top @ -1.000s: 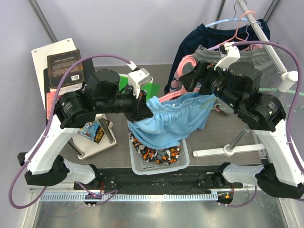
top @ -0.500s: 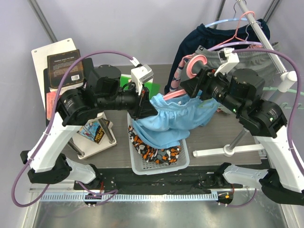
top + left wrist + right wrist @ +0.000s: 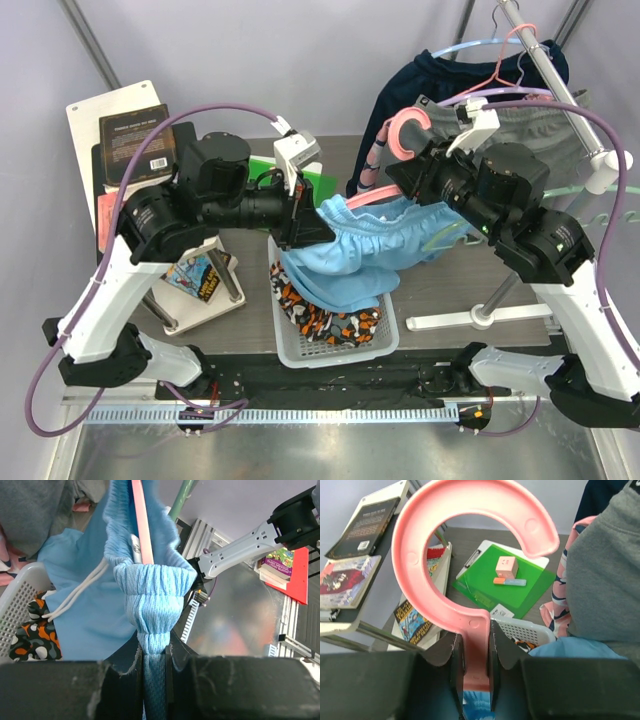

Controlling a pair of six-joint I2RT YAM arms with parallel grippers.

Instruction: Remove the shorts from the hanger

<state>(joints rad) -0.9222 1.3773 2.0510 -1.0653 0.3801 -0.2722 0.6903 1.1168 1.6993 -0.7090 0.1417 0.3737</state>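
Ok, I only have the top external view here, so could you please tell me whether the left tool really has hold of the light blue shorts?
Observer: Yes. In the left wrist view, the left tool is shut on the gathered waistband of the light blue shorts.
Operator: Thank you. Is the hanger out of the waistband?
Observer: No. The bar of the pink hanger runs inside the waistband opening.
Operator: And how does the right tool hold it?
Observer: In the right wrist view, the right tool is shut on the hanger's neck, just below its hook.
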